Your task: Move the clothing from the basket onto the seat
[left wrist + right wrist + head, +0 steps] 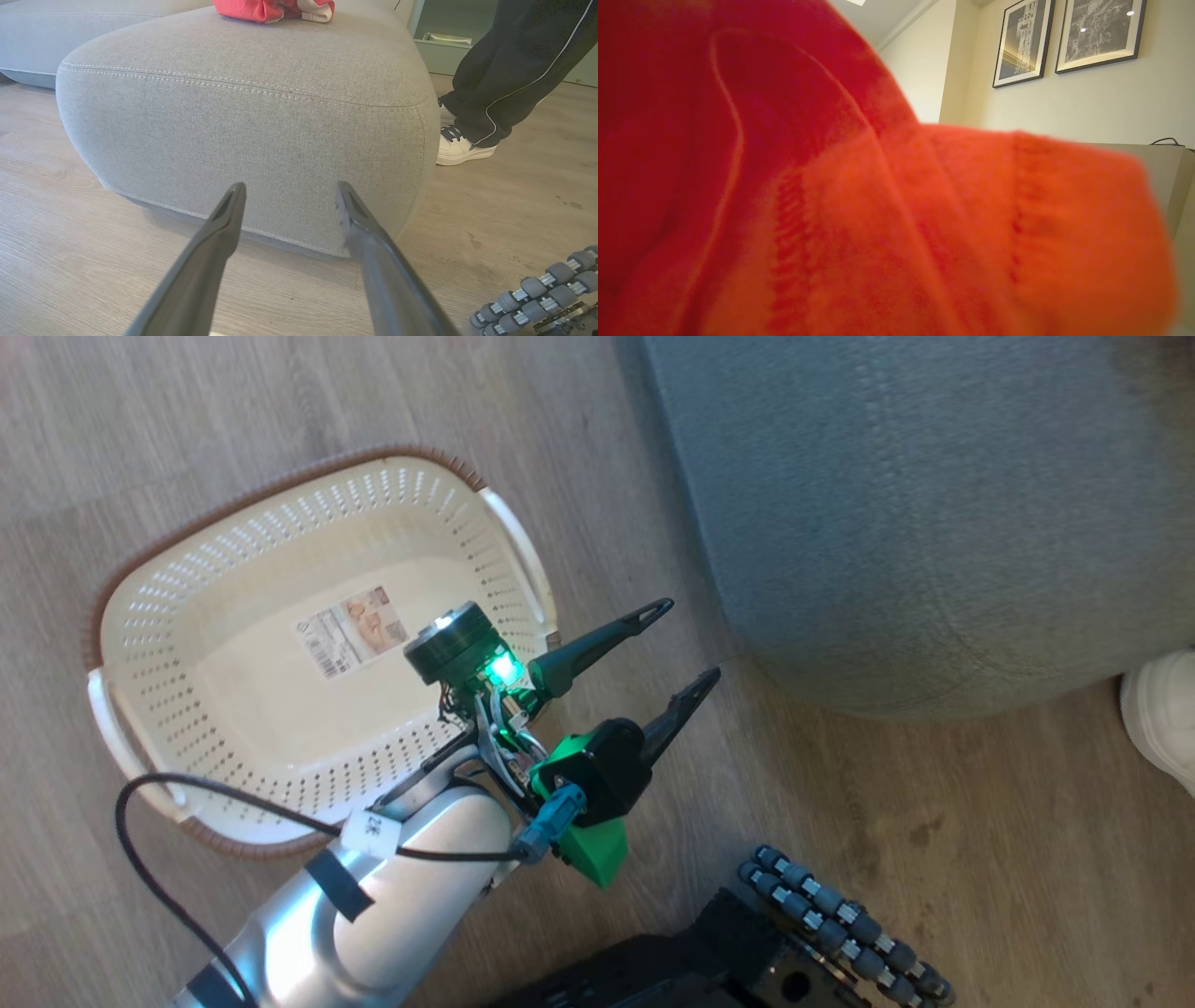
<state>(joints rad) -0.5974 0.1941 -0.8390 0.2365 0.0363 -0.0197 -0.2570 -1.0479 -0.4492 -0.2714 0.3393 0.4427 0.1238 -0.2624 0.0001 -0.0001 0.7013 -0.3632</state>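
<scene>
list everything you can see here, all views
basket: one, cream with brown rim, on the floor, no clothing inside
label: one, paper, inside the basket
seat: one, grey, beside the basket
clothing: red with white, heaped on the seat; more red knit against the right wrist camera
framed pictures: two, black frames, on the wall
person: one, dark trousers, white shoe, beside the seat
left claw: open, dark, between basket and seat
right claw: shut

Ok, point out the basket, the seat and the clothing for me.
basket (252, 709): head view, bare part of its floor.
seat (243, 135): left wrist view, its grey front face.
clothing (261, 10): left wrist view, red fold lying on the seat's top.
</scene>
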